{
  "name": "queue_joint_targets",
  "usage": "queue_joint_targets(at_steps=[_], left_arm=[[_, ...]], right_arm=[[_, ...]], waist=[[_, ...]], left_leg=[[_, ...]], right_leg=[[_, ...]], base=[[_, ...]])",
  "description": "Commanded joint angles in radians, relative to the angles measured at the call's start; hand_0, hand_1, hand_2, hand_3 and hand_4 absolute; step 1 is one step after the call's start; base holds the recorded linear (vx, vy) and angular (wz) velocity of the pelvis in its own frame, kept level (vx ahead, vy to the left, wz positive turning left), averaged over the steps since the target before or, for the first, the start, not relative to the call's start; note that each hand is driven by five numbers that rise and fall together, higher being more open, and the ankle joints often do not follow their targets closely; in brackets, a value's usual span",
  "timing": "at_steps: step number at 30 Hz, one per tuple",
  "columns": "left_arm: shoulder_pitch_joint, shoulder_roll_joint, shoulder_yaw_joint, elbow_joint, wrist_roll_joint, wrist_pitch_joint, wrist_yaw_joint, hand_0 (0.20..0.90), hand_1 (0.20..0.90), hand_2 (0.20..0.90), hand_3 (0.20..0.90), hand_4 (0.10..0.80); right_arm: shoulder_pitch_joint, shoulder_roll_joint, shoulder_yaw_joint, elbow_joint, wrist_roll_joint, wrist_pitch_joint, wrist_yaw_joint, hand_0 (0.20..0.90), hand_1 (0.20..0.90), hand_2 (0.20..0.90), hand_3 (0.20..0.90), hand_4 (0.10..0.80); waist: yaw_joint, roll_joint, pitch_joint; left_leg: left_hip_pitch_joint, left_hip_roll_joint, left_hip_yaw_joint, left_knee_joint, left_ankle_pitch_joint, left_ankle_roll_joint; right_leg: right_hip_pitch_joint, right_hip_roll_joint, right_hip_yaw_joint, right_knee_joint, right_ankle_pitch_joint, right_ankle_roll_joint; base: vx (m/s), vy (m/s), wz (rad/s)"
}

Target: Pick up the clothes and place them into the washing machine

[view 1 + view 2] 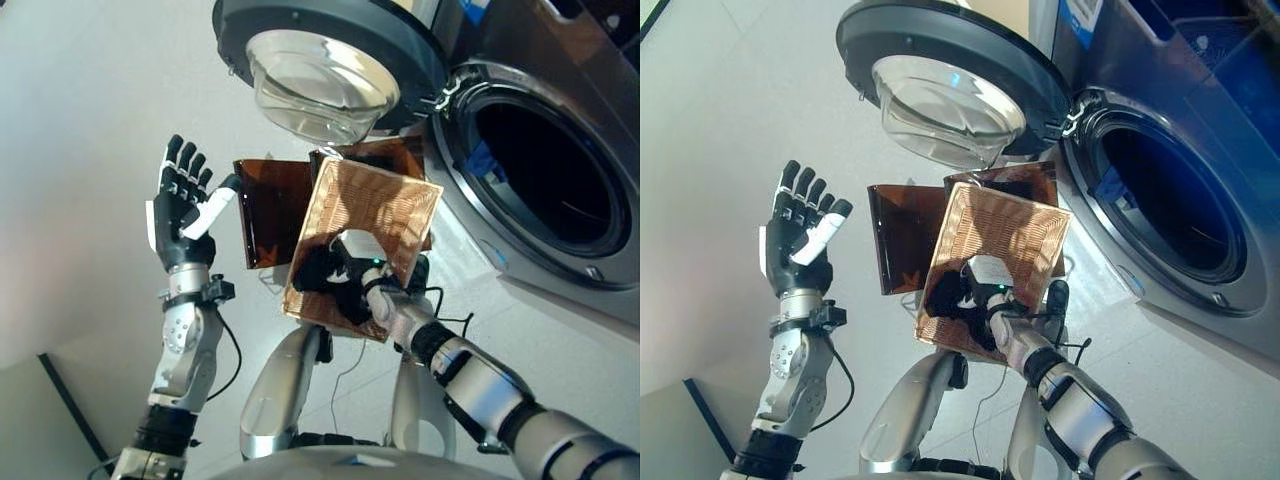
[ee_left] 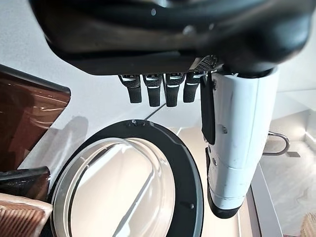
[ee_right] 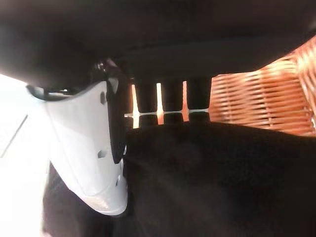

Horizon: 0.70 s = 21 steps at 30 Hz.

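1. Nearest, the robot's right hand (image 1: 352,268) reaches from lower right into a square woven wicker basket (image 1: 385,205), orange-brown, that rests on dark brown stands above the pale floor (image 1: 90,120).
2. Inside the basket, at its near-left corner, lies a dark, near-black piece of clothing (image 1: 318,272); the right hand sits on top of it.
3. Right wrist view: the white-covered thumb (image 3: 84,148) presses against the black cloth (image 3: 212,182) and the dark fingers (image 3: 173,101) dip behind the cloth's upper edge, w/ wicker weave showing beyond. Fingertips are hidden, so can't tell if the hand is clamped on the cloth or just resting on it.
4. Left of the basket, the robot's left hand (image 1: 180,215) is raised in the air, palm toward the camera, fingers spread apart & straight, white thumb angled out. It holds nothing & is well apart from the basket.
5. Under the basket, and reaching out past its far-left side, are the stands' dark brown glossy tops, lying flat.
6. Farther back, the round washing machine door (image 1: 330,60), dark grey ring w/ a clear bulging glass bowl, is swung wide open above the basket; the left wrist view also shows it past the straight fingers.
7. Far right: the front-loading washing machine (image 1: 560,120), grey body, w/ its round dark drum opening (image 1: 545,175) facing the basket. A bit of blue shows at the opening's left edge; can't tell what it is.
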Motion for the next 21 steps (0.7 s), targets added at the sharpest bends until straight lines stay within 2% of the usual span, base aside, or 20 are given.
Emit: queue_joint_targets(at_steps=[1, 4, 5, 7, 8, 9, 14, 21], left_arm=[[0.004, 0.037, 0.070, -0.135, 0.045, -0.090, 0.012, 0.900, 0.900, 0.900, 0.900, 0.800], [0.021, 0.044, 0.069, -0.131, 0.035, -0.088, 0.007, 0.900, 0.900, 0.900, 0.900, 0.800], [0.034, 0.046, 0.066, -0.123, 0.027, -0.086, -0.001, 0.900, 0.900, 0.900, 0.900, 0.800], [0.036, 0.046, 0.068, -0.122, 0.024, -0.086, -0.003, 0.900, 0.900, 0.900, 0.900, 0.800], [0.048, 0.047, 0.062, -0.117, 0.015, -0.083, -0.013, 0.900, 0.900, 0.900, 0.900, 0.800], [0.048, 0.047, 0.062, -0.117, 0.015, -0.083, -0.013, 0.900, 0.900, 0.900, 0.900, 0.800], [0.064, 0.050, 0.057, -0.099, -0.006, -0.075, -0.032, 0.900, 0.900, 0.900, 0.900, 0.800], [0.078, 0.040, 0.052, -0.092, -0.023, -0.072, -0.047, 0.900, 0.900, 0.900, 0.900, 0.800]], right_arm=[[-0.013, 0.085, -0.024, -0.132, 0.181, -0.126, -0.028, 0.200, 0.200, 0.200, 0.200, 0.300], [0.025, 0.069, -0.053, -0.213, 0.312, -0.164, -0.012, 0.200, 0.200, 0.200, 0.200, 0.300], [0.056, 0.062, -0.075, -0.263, 0.423, -0.193, 0.015, 0.200, 0.200, 0.200, 0.200, 0.300], [0.074, 0.055, -0.088, -0.284, 0.471, -0.205, 0.030, 0.200, 0.200, 0.200, 0.200, 0.300], [0.117, 0.056, -0.121, -0.321, 0.608, -0.240, 0.060, 0.200, 0.200, 0.200, 0.200, 0.300], [0.117, 0.055, -0.121, -0.322, 0.608, -0.240, 0.061, 0.200, 0.200, 0.200, 0.200, 0.300], [0.204, 0.055, -0.192, -0.407, 0.900, -0.307, 0.138, 0.200, 0.200, 0.200, 0.200, 0.300], [0.259, 0.058, -0.275, -0.485, 1.127, -0.359, 0.192, 0.200, 0.200, 0.200, 0.200, 0.300]], waist=[[0.003, 0.005, -0.049], [0.001, 0.001, -0.061], [0.001, -0.002, -0.070], [-0.001, -0.002, -0.075], [-0.003, -0.001, -0.082], [-0.002, -0.001, -0.083], [-0.008, 0.005, -0.098], [-0.019, 0.017, -0.113]], left_leg=[[-0.055, -0.004, -0.004, 0.026, -0.044, -0.077], [-0.045, -0.004, -0.002, 0.023, -0.046, -0.076], [-0.036, -0.006, -0.002, 0.019, -0.047, -0.075], [-0.033, -0.006, -0.003, 0.018, -0.047, -0.075], [-0.027, -0.008, -0.003, 0.016, -0.049, -0.074], [-0.026, -0.008, -0.003, 0.015, -0.049, -0.074], [-0.015, -0.012, -0.002, 0.014, -0.053, -0.072], [-0.004, -0.013, 0.000, 0.012, -0.057, -0.073]], right_leg=[[-0.060, -0.003, 0.023, 0.033, -0.042, -0.029], [-0.054, 0.000, 0.025, 0.032, -0.043, -0.028], [-0.047, 0.000, 0.027, 0.030, -0.044, -0.028], [-0.044, 0.000, 0.028, 0.028, -0.044, -0.028], [-0.038, -0.001, 0.029, 0.028, -0.045, -0.027], [-0.038, -0.001, 0.029, 0.028, -0.045, -0.027], [-0.025, -0.004, 0.030, 0.025, -0.049, -0.027], [-0.014, -0.007, 0.033, 0.015, -0.052, -0.026]], base=[[0.021, 0.007, -0.05], [0.028, 0.011, -0.04], [0.029, 0.012, -0.03], [0.031, 0.013, -0.06], [0.030, 0.015, -0.07], [0.028, 0.022, -0.06], [0.000, 0.000, 0.00], [0.009, 0.008, -0.02]])
